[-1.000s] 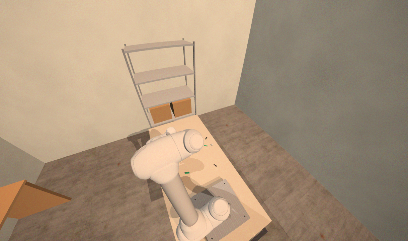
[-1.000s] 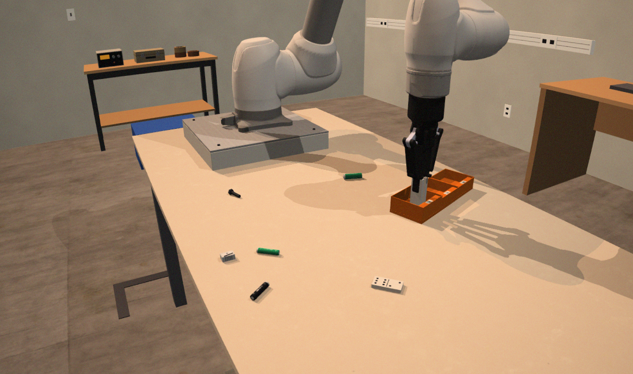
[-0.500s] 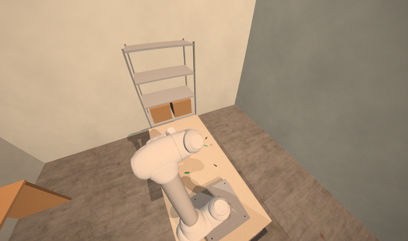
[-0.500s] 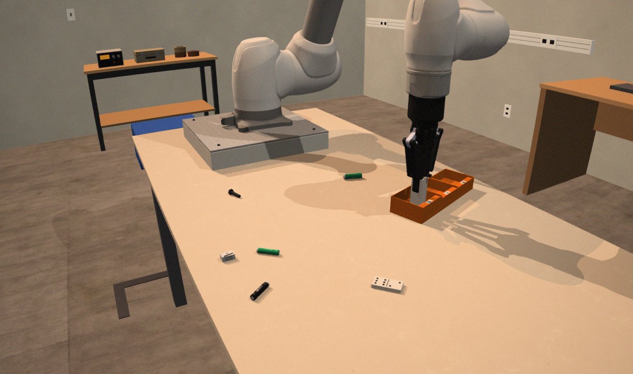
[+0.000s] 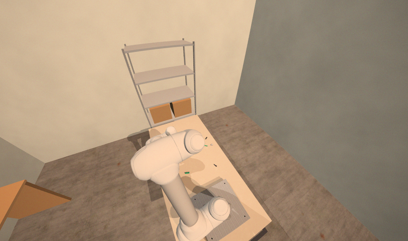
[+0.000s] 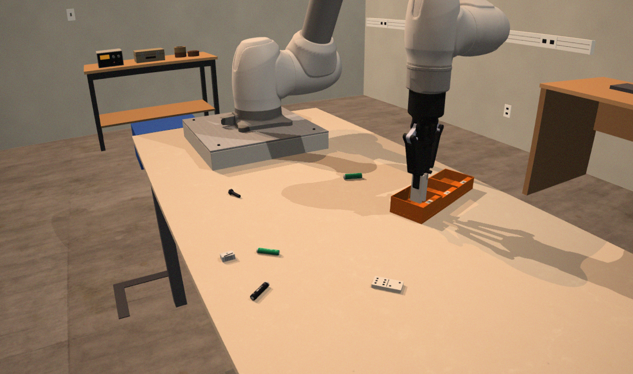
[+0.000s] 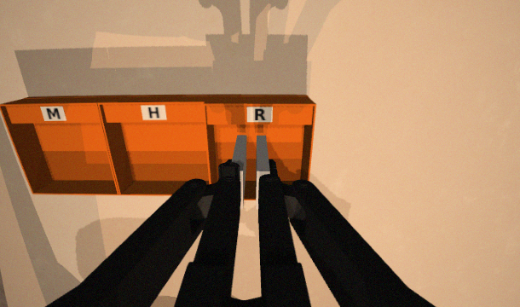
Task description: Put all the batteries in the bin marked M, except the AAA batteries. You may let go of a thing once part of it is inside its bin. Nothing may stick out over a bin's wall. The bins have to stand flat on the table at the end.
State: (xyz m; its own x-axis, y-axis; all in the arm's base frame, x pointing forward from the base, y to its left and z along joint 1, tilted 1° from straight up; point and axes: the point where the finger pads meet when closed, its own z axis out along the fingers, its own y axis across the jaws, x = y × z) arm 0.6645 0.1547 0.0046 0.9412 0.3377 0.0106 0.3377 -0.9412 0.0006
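The orange bin row (image 6: 432, 195) stands on the table with three compartments marked M (image 7: 53, 113), H (image 7: 153, 112) and R (image 7: 259, 114); all look empty. My gripper (image 7: 251, 150) (image 6: 419, 192) points straight down with its fingertips inside the R compartment, shut with only a narrow gap and nothing between the fingers. A thick green battery (image 6: 353, 176) lies left of the bins. A thinner green battery (image 6: 267, 251) and a black battery (image 6: 259, 290) lie nearer the table's left front. The bins are hidden behind the arm in the top view.
A black bolt (image 6: 233, 193), a small grey ribbed part (image 6: 227, 256) and a white domino (image 6: 387, 283) lie on the table. The arm's grey base plate (image 6: 255, 139) sits at the far end. A shelf rack (image 5: 163, 80) stands beyond the table.
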